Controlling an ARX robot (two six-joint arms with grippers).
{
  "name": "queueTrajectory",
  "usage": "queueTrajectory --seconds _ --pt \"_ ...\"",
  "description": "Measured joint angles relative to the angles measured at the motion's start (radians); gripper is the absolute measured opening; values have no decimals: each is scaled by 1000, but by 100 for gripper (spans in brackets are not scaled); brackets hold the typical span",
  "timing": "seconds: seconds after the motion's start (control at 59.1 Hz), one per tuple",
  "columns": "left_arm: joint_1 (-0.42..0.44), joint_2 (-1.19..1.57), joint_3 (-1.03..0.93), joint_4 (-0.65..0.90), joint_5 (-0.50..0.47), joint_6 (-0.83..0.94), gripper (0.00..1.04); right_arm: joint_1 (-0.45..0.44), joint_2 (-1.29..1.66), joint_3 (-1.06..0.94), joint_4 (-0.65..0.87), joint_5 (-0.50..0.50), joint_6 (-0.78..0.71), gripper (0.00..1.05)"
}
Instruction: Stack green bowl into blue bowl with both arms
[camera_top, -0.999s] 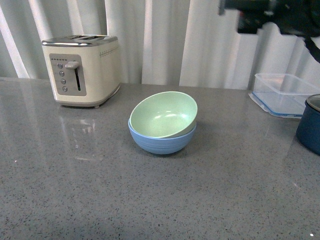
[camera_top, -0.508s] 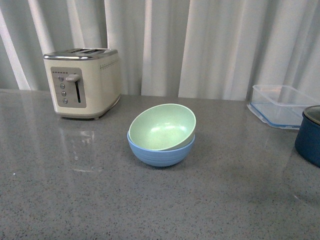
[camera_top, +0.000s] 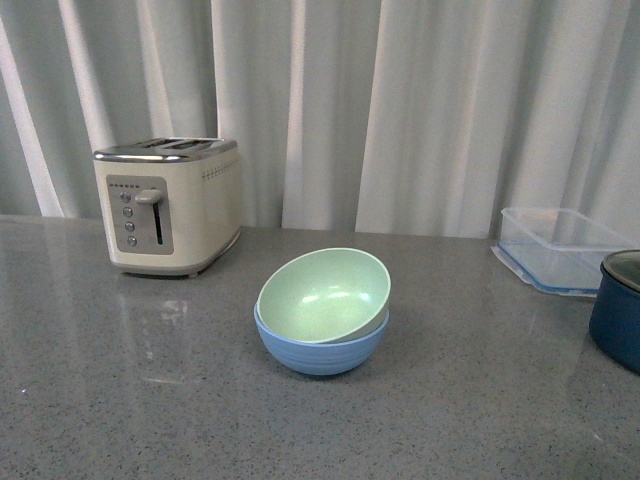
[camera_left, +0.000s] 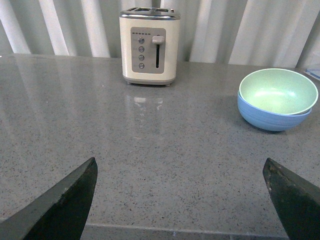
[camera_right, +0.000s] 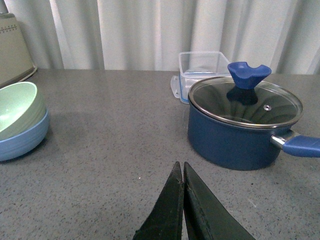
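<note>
Green bowl (camera_top: 323, 295) nested in blue bowl (camera_top: 320, 351)

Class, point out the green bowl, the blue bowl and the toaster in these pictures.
green bowl (camera_top: 322, 296), front view, on its inner surface.
blue bowl (camera_top: 318, 352), front view, on its outer wall.
toaster (camera_top: 206, 205), front view, on its cream side panel.

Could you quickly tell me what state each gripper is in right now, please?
Left gripper: open, jaws spread wide, holding nothing.
Right gripper: shut, jaws pressed together, holding nothing.
</note>
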Motion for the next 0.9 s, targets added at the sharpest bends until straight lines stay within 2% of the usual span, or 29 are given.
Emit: queueTrajectory --seconds 0.102,0.22,0.897 --pt "0 0 0 0 0 0 98 0 -63 -22 -42 -2 0 1" --pt "0 0 0 0 0 0 98 0 -86 -67 -12 -2 0 1" --pt "0 0 0 0 0 0 98 0 -524 -90 -416 -3 0 1"
